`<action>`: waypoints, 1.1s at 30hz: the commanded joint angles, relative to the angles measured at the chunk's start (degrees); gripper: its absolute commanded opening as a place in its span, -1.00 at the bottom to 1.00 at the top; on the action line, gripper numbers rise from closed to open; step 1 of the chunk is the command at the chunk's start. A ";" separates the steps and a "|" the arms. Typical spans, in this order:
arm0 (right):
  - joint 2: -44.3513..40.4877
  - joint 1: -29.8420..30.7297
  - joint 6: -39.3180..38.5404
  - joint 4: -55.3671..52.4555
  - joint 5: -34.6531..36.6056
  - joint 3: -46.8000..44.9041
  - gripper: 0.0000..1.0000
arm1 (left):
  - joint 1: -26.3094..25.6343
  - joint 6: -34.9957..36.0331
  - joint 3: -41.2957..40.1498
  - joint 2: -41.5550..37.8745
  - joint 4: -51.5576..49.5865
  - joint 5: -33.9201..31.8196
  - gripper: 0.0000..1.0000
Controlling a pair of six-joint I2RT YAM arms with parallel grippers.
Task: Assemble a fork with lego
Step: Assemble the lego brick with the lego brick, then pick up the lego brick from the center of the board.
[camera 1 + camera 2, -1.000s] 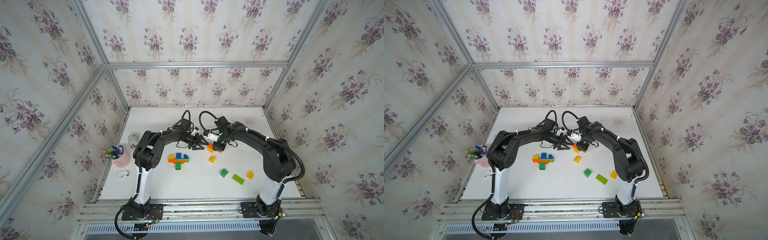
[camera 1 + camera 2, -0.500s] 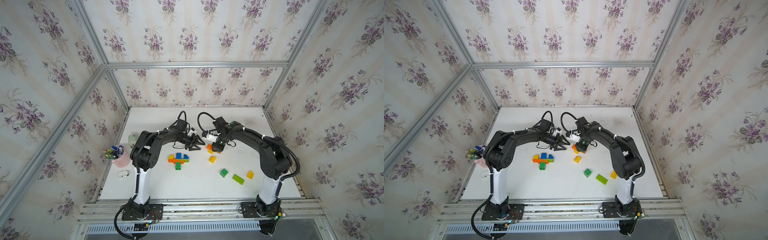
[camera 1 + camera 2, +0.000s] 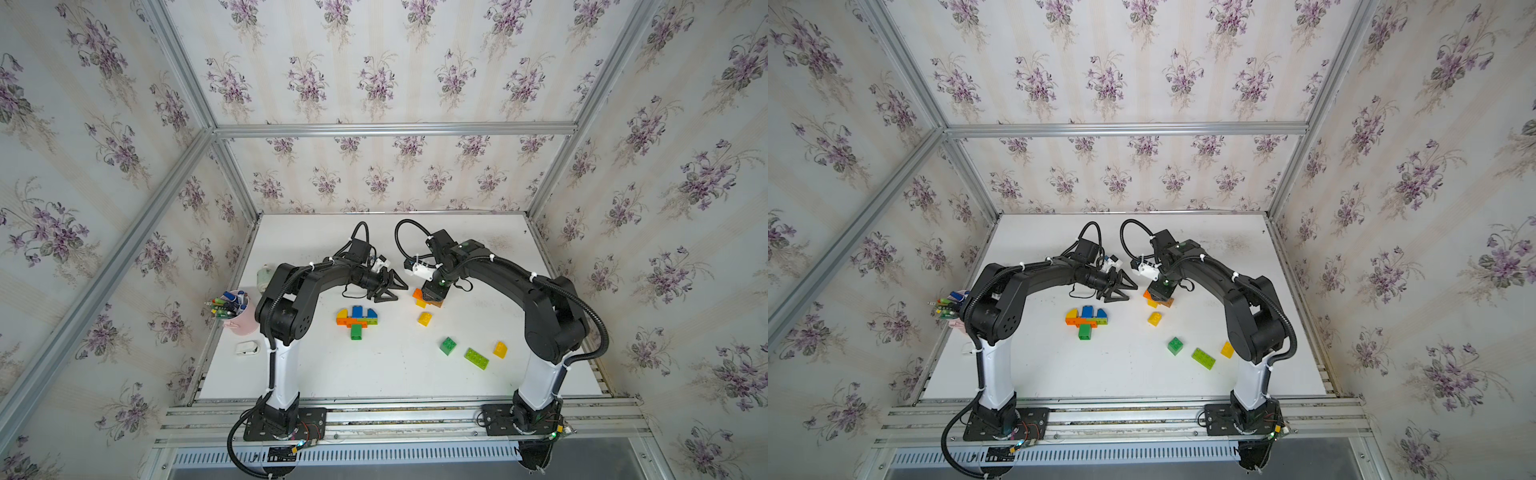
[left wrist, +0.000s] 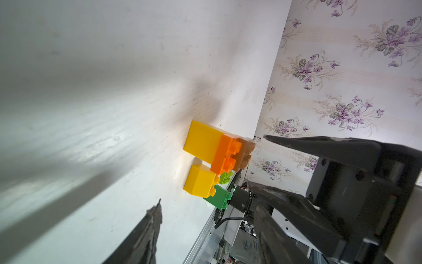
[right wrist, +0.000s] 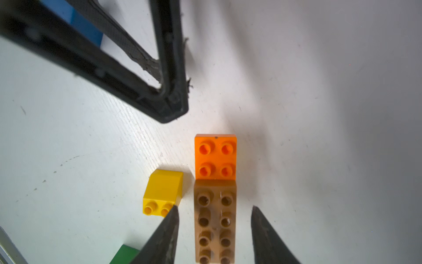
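You've got no readable text anywhere right now: a bag low in the left wrist view carries print, but it's too blurred to read.

The white tabletop (image 3: 386,374) holds a joined bunch of bricks (image 3: 356,319), a small yellow brick (image 3: 424,318), a green brick (image 3: 448,345), a lime brick (image 3: 476,358), another yellow brick (image 3: 500,349), and a pink cup (image 3: 243,319) of pens.
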 commanded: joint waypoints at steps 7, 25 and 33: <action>-10.44 0.00 10.86 8.39 4.93 -7.03 0.15 | -0.15 2.80 -1.24 -4.11 -2.20 -4.33 0.33; -34.25 -0.99 39.66 21.90 15.02 -25.84 1.00 | -1.90 5.42 -5.28 -15.67 -7.16 -15.90 0.45; -36.91 -3.51 49.63 18.32 11.00 -30.09 0.91 | -3.64 6.16 -5.37 -17.16 -8.74 -19.73 0.46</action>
